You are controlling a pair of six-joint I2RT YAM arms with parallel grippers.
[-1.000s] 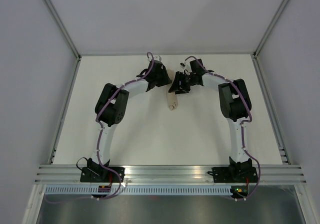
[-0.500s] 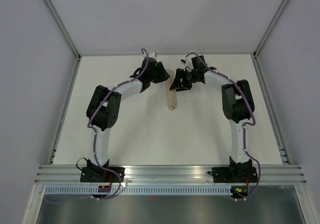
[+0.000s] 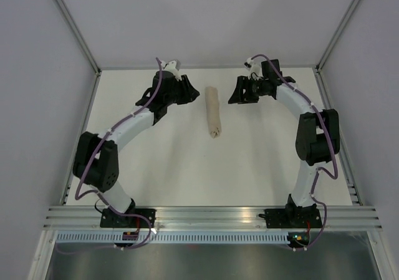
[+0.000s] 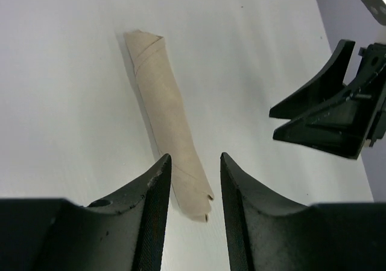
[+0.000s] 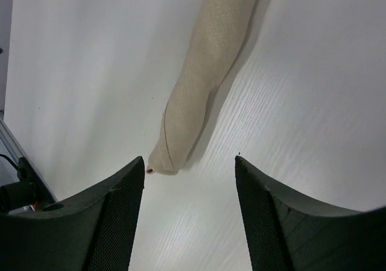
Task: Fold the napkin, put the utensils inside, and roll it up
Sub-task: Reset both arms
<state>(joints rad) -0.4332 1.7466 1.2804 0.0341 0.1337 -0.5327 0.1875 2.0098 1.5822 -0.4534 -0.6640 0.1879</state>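
While the two arms swung out to the sides, the tan cloth napkin stayed where it was, rolled into a slim tube on the far middle of the flat white table. A moment before, both grippers had been crowded over the far end of the roll. Now the black two-finger left gripper sat off to its left and the black two-finger right gripper sat off to its right, and neither one touched it. The left jaws stood a little way apart with nothing between them, and the right jaws stood wide apart, also holding nothing. I think this meant the rolling was done and the arms were letting go. The napkin looked soft and woven, with a fine grainy weave, and thin folded edges wrapped around it in slanted lines. One end was tucked neatly and the other had a small loose corner poking out. The roll kept its shape by itself, though it was a bit thicker in the middle. The fork could not be seen, so it was probably hidden inside the roll. The table looked smooth and a little shiny.
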